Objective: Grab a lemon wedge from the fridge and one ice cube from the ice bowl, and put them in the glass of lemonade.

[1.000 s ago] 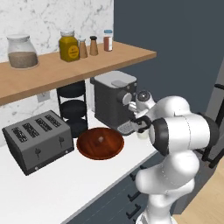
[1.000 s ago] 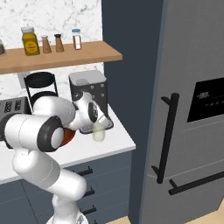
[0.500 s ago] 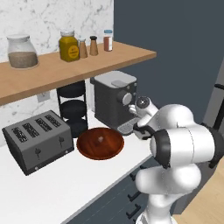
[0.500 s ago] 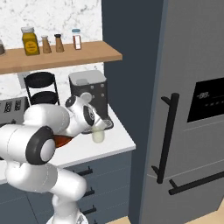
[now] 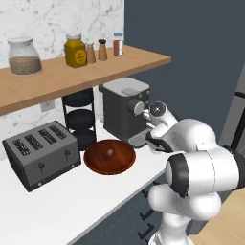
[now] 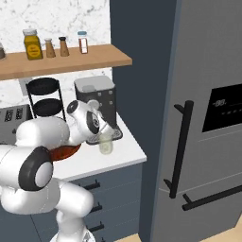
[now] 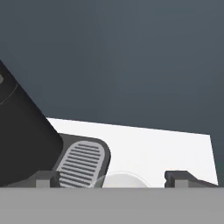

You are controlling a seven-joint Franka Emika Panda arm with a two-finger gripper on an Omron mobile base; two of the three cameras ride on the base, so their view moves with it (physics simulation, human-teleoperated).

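We saw the white arm's gripper [image 7: 113,177] poised low over the glass of lemonade [image 6: 106,143], a small clear tumbler of pale liquid standing on the smooth white counter [image 5: 62,206] just in front of the boxy dark coffee machine [image 5: 125,111]. In the hand view its two dark fingertips [image 7: 47,178] stood wide apart with nothing between them — the glass's pale round rim showed below the gap, beside the machine's ribbed grey drip tray [image 7: 83,162]. The ice bowl [image 5: 109,156], wide, shallow and of reddish-brown wood, sat between the matte grey four-slot toaster [image 5: 40,154] and the coffee machine, with one tiny pale ice cube [image 5: 110,152] at its centre. To the right rose the tall dark grey fridge [image 6: 208,118] — shut, with long black handles.
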